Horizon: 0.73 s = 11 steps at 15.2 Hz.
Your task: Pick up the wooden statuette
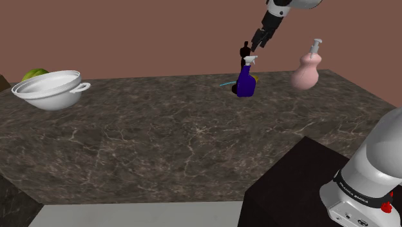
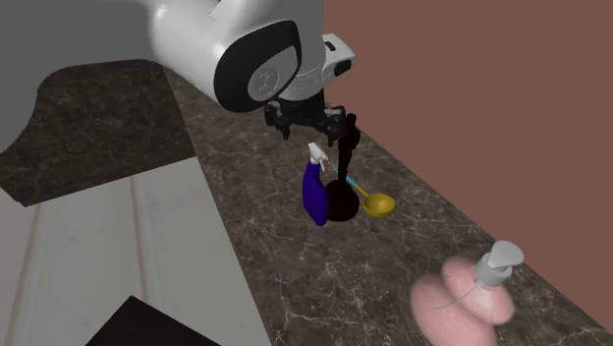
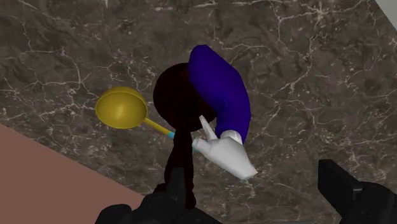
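Note:
The statuette (image 1: pixel 245 50) is a slim, near-black figure on a round base, standing at the back of the marble counter close to the wall. A blue spray bottle (image 1: pixel 245 82) with a white nozzle stands right against it and hides its base in the shoulder view. My gripper (image 1: pixel 259 44) hangs open just above and beside the statuette's head. In the second exterior view the gripper (image 2: pixel 306 126) is over the bottle's nozzle, with the statuette (image 2: pixel 346 157) just outside one finger. From the wrist, the statuette (image 3: pixel 177 121) rises toward one fingertip (image 3: pixel 172 205), unclasped.
A yellow ladle (image 2: pixel 378 203) with a cyan handle lies behind the statuette's base. A pink pump bottle (image 1: pixel 306 72) stands toward the shoulder view's right. A white handled bowl (image 1: pixel 48 90) and a green fruit (image 1: pixel 35 74) sit far left. The brown wall (image 1: pixel 161 32) is close behind.

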### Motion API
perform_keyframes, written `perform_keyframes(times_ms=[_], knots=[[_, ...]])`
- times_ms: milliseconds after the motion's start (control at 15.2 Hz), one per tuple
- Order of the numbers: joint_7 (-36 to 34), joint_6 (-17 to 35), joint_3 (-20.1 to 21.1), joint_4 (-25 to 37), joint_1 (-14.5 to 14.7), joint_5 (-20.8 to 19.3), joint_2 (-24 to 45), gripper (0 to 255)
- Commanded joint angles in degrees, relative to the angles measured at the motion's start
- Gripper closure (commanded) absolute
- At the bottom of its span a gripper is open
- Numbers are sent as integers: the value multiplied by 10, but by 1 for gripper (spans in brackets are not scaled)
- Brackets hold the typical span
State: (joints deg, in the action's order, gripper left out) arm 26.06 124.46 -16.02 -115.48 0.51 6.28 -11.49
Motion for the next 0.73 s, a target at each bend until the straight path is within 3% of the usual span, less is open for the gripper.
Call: perform_keyframes(times_ms=[0,462,660], knots=[[25,14,-13,33,2,27,40,0],[117,28,-40,179,-18,143,190,0],[124,42,-38,170,-21,149,195,0]])
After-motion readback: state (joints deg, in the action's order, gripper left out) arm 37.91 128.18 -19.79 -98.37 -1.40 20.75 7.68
